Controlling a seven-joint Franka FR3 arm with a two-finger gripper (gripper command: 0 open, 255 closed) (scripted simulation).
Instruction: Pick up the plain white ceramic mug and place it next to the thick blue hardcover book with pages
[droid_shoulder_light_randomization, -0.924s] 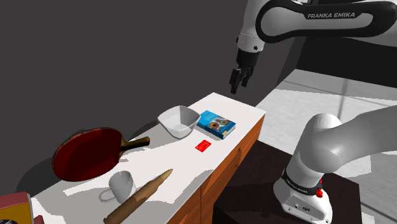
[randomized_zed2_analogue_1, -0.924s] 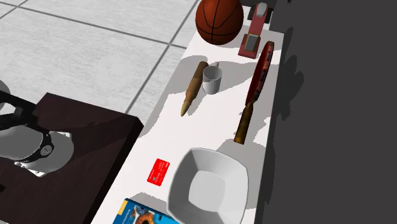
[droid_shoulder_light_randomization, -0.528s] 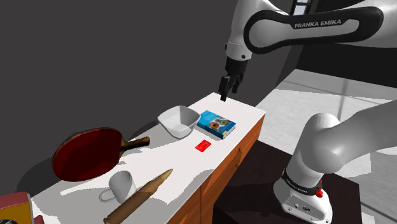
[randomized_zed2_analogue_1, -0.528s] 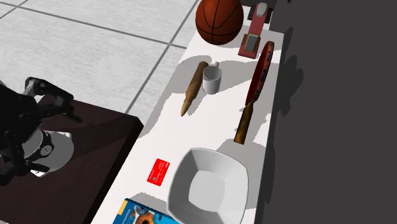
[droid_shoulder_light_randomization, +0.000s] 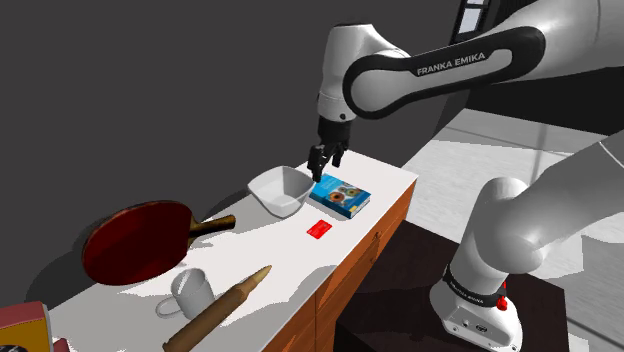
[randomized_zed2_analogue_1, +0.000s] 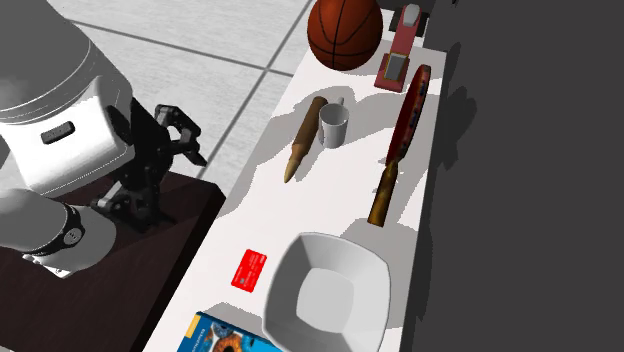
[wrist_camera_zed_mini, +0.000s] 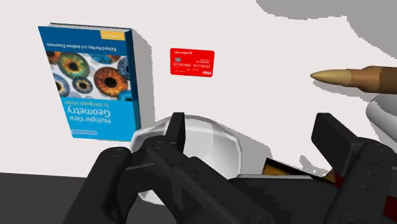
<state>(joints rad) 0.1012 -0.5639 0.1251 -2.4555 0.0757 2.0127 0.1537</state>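
White countertop runs under a dark grey wall, and the arm has swept across it. Within the last second the gripper has dropped from the upper right of the shoulder view toward the middle. It now hangs just over the white bowl and the blue book.

In the wrist view the gripper has its jaws spread wide with nothing between them, the bowl showing through the gap. The book and a red card lie beyond it.

The white mug has not moved. It stands upright in the lower left of the shoulder view, just beside the large brown bullet and near the red paddle, well apart from the gripper. The pale curve at the wrist view's right edge, under the bullet's tip, is probably that mug, though too little shows to be sure.

So this looks like the approach only. The hand must still travel along the counter, past bowl and paddle, before any grasp.
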